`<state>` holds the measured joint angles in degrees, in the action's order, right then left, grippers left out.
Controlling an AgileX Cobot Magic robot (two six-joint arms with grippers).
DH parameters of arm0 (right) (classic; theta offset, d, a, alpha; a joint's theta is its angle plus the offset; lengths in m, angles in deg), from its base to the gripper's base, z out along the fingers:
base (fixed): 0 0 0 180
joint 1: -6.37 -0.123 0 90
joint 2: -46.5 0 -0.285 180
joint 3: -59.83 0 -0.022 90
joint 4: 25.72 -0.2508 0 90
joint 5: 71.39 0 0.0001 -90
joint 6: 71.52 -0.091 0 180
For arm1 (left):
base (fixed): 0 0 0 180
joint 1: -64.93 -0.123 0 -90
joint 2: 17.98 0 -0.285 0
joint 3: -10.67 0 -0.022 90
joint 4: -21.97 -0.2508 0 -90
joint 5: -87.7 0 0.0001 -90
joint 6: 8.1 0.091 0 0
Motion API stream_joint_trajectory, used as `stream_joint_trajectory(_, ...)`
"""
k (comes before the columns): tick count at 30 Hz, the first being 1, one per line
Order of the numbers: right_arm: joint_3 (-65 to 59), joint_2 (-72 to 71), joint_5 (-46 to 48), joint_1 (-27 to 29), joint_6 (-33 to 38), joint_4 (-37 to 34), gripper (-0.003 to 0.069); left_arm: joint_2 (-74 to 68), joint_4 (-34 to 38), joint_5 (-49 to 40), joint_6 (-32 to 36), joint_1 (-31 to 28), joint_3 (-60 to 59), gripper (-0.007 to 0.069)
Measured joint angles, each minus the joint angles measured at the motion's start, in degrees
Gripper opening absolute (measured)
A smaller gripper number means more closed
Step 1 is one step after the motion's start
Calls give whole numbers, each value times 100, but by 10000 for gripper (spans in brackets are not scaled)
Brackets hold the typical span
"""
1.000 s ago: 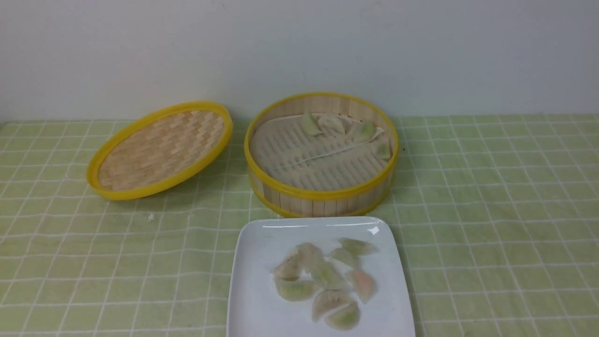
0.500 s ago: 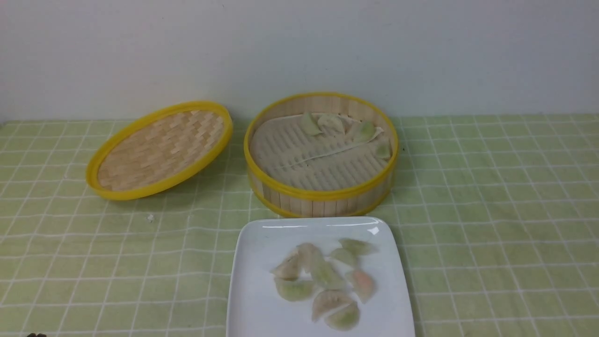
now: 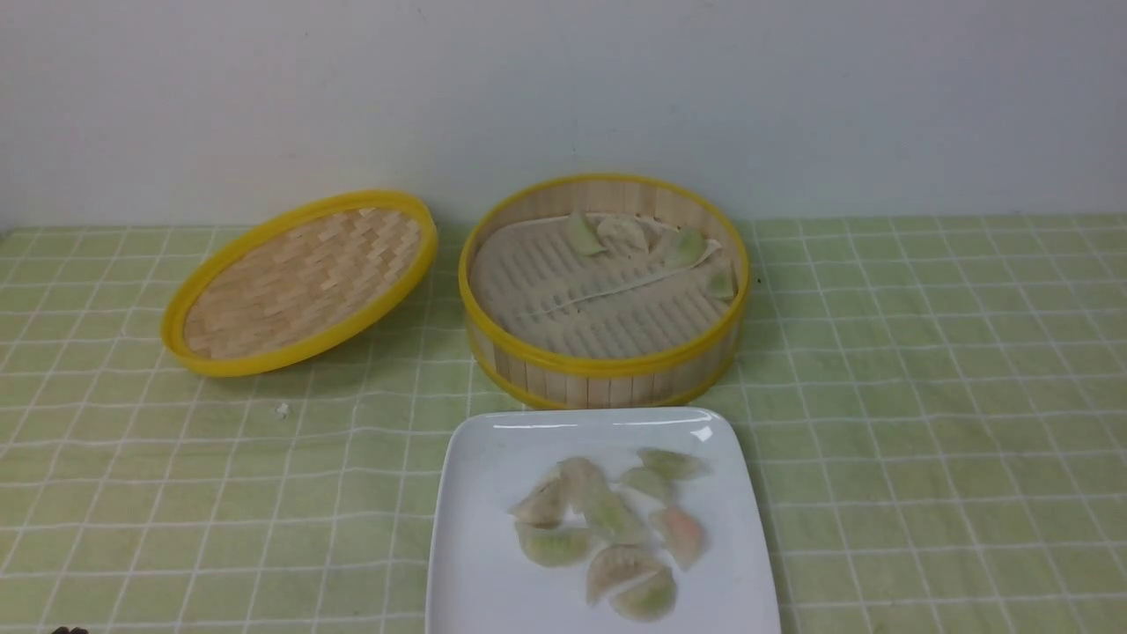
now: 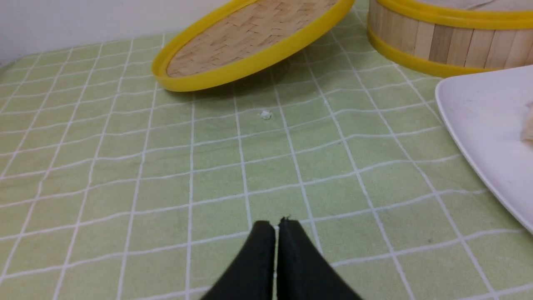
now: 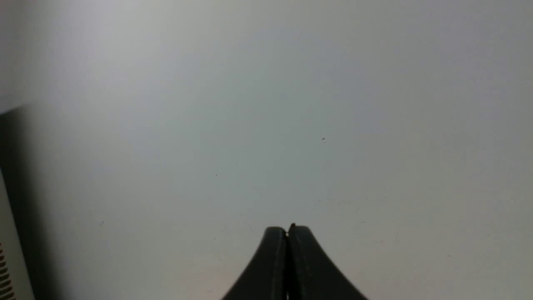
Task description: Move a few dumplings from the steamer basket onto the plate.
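Plain pale wall [image 3: 563, 88] behind, no marks, soft even light. Green cloth with white grid lines [image 3: 924, 396] covers table, slightly rippled. Faint shadows only.

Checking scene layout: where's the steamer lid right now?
In the front view the lid sits on the left, tilted, right beside the steamer basket and behind-left of the plate.

A woven, yellow-rimmed lid [image 3: 299, 282] rests tilted on a green checked tablecloth [image 3: 924, 396], a small white crumb [image 3: 283, 409] nearby, pale wall [image 3: 563, 88] behind.
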<state>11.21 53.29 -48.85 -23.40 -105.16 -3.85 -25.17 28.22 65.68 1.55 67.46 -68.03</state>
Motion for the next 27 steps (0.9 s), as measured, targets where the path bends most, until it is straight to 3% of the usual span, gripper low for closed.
stream_joint_trajectory(11, 0, 0, -38, 0, 107, -6, -15, 0, 0, 0, 0, 0, 0, -6)
stream_joint_trajectory(15, -51, -3, -96, 0, 825, -664, -15, 0, 0, 0, 0, 0, 0, -6)
stream_joint_trajectory(21, -249, -3, -187, 0, 2745, -2267, -13, 0, 0, 0, 0, 0, 0, -6)
stream_joint_trajectory(27, -286, -3, -153, 0, 3365, -2845, -11, 0, 0, 0, 0, 0, 0, -6)
